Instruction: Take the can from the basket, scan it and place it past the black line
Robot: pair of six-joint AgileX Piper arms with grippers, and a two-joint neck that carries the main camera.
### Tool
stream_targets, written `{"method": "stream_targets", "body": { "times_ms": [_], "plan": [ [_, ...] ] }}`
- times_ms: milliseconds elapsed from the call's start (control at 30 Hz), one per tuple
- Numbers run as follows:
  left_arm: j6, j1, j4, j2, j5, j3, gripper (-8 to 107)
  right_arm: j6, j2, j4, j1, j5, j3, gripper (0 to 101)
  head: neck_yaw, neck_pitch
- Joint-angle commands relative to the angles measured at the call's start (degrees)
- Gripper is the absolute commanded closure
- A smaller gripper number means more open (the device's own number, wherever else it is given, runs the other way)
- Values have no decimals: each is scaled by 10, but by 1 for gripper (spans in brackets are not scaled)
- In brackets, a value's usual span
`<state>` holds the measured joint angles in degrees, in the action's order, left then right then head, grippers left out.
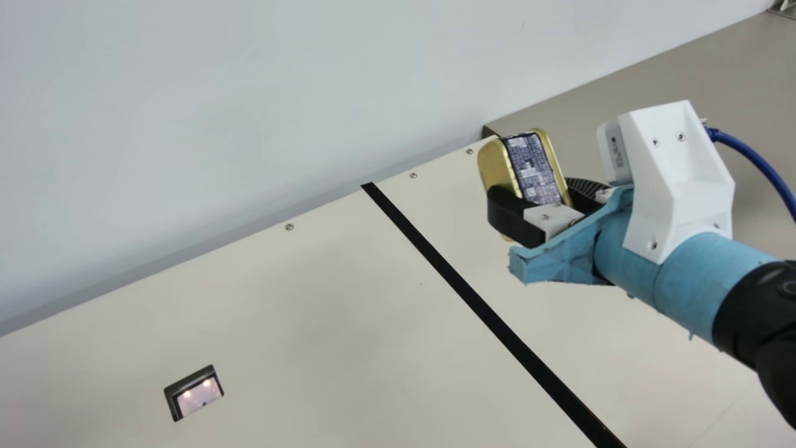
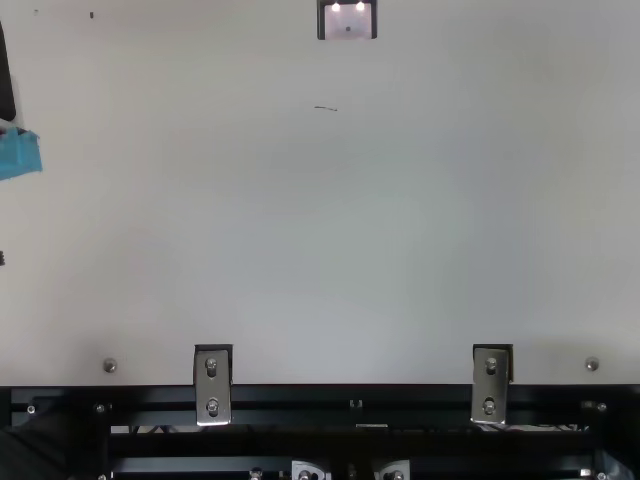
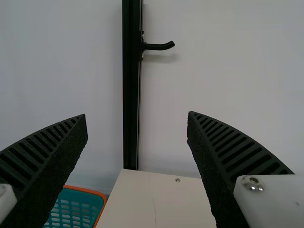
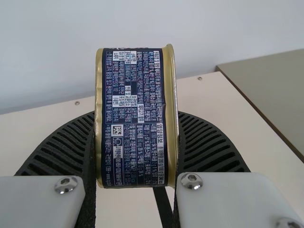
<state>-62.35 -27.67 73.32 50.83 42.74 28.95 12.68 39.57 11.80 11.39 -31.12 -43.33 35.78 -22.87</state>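
In the main view my right gripper (image 1: 533, 194) is closed around the gold-edged can (image 1: 532, 163) with its dark printed label. It holds the can above the table, right of the black line (image 1: 460, 283). The right wrist view has the can (image 4: 135, 152) clamped between both fingers of the right gripper (image 4: 136, 116). Part of my left gripper (image 2: 20, 155) enters the top view at its left edge. In its wrist view the left gripper (image 3: 137, 115) is open, nothing between the fingers; the teal basket (image 3: 76, 209) with orange rim is partly hidden behind one finger. The scanner window (image 1: 198, 397) lies in the tabletop.
A pale wall (image 1: 249, 112) rises along the far edge of the table (image 1: 311, 298). A black post (image 3: 132, 85) with a handle stands beyond the table in the left wrist view. Metal brackets (image 2: 212, 385) sit at the table's near edge in the top view.
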Motion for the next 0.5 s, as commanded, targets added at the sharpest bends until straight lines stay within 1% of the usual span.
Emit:
{"method": "stream_targets", "body": {
  "times_ms": [0,233,367,467],
  "plan": [
    [0,0,0,0,0,0,9,-17,2,-12,17,1,-2,101,7,-21],
    [0,0,0,0,0,0,9,-88,25,-66,77,10,-6,101,7,-21],
    [0,0,0,0,0,0,9,-148,49,-115,117,23,-2,101,7,-21],
    [0,0,0,0,0,0,9,-205,72,-160,148,32,0,101,7,-21]
  ]
}}
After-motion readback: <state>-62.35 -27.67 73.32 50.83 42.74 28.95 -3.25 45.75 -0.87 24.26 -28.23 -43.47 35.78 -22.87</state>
